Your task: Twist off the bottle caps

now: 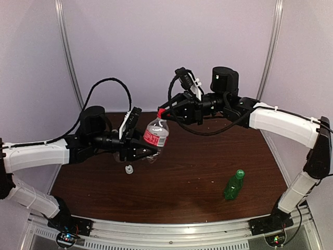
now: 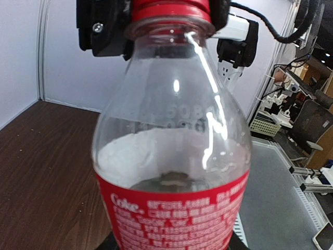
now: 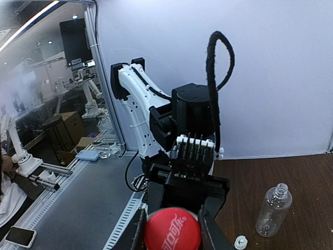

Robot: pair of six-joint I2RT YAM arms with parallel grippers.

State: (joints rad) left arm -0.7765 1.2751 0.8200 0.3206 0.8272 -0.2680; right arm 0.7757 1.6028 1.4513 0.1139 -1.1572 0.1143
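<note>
A clear Coke bottle [image 1: 156, 134] with a red label is held tilted above the table by my left gripper [image 1: 148, 152], which is shut on its lower body. The bottle fills the left wrist view [image 2: 171, 156]. Its round red cap [image 1: 161, 112] sits between the fingers of my right gripper [image 1: 165, 111], which is shut on it; the cap also shows in the right wrist view [image 3: 171, 232] and the left wrist view [image 2: 170, 9]. A green bottle [image 1: 233, 186] with its green cap [image 1: 240, 172] on stands at the right. A white nozzle cap [image 1: 128, 169] lies loose on the table.
A small clear bottle [image 3: 274, 210] with no cap stands on the dark wood table [image 1: 187, 172] near the white cap [image 3: 240, 242]. White walls close the back and sides. A metal rail [image 1: 171, 232] runs along the near edge.
</note>
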